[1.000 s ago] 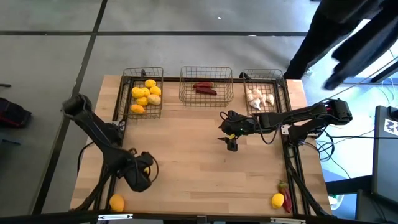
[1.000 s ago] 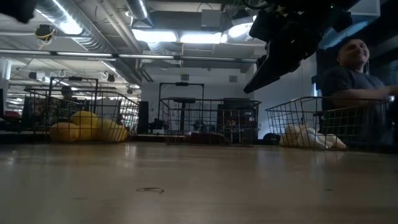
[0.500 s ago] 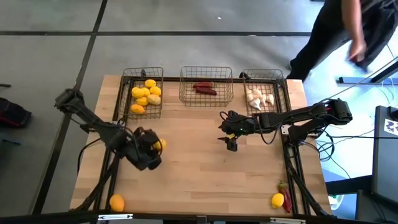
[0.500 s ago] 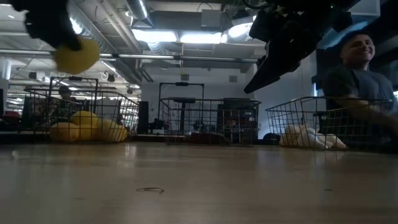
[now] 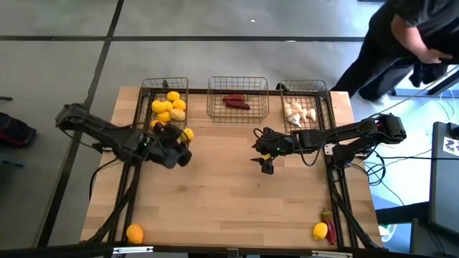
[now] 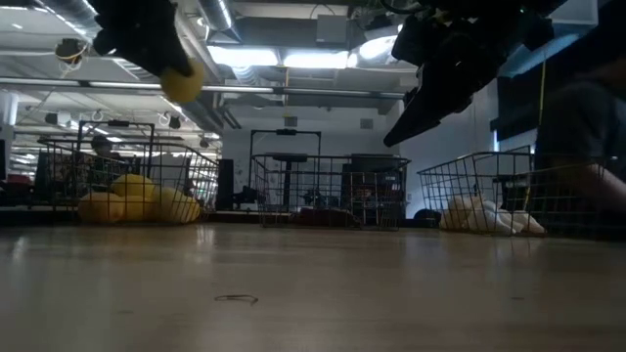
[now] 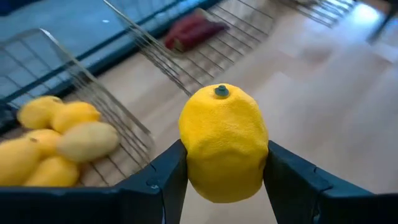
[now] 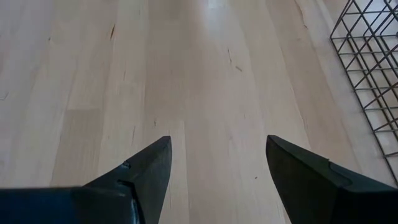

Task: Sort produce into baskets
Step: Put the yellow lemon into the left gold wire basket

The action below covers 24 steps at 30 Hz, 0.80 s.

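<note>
Lemon (image 7: 224,143) in left end effector (image 5: 179,140) has moved beside lemon basket (image 5: 143,107).

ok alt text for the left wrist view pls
The left gripper holds a yellow lemon between its dark fingers above the wooden table. Beyond it, one wire basket holds more lemons and another holds red chili peppers.

My worktop (image 5: 229,201) is pale planked wood with a smooth matt finish; the baskets (image 5: 237,97) are thin dark wire mesh; the lemon (image 7: 224,144) between my matt dark fingers (image 7: 158,180) has dimpled, slightly glossy skin
</note>
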Tool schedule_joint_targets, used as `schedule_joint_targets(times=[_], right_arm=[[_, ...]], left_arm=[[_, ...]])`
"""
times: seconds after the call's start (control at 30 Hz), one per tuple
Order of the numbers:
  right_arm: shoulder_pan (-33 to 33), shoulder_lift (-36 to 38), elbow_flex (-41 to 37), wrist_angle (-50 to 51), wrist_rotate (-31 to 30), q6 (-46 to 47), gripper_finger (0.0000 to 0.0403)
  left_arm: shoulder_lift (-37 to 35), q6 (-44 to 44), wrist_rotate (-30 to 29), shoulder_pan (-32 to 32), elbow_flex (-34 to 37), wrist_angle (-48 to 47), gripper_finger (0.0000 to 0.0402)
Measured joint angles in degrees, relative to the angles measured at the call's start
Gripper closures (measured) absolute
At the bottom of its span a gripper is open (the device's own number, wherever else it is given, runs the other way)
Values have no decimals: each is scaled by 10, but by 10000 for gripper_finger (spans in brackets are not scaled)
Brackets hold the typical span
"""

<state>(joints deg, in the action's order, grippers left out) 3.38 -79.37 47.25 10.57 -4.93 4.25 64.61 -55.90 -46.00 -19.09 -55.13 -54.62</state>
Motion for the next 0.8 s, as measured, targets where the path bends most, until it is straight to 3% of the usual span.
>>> schedule_joint_targets(times=[0.5, 0.8], right_arm=[[0, 0, 0, 3, 0, 0, 146], [0, 0, 0, 3, 0, 0, 146]], left_arm=[[-53, 106, -2, 254, 7, -34, 226], [-52, 166, 51, 397, 55, 5, 226]])
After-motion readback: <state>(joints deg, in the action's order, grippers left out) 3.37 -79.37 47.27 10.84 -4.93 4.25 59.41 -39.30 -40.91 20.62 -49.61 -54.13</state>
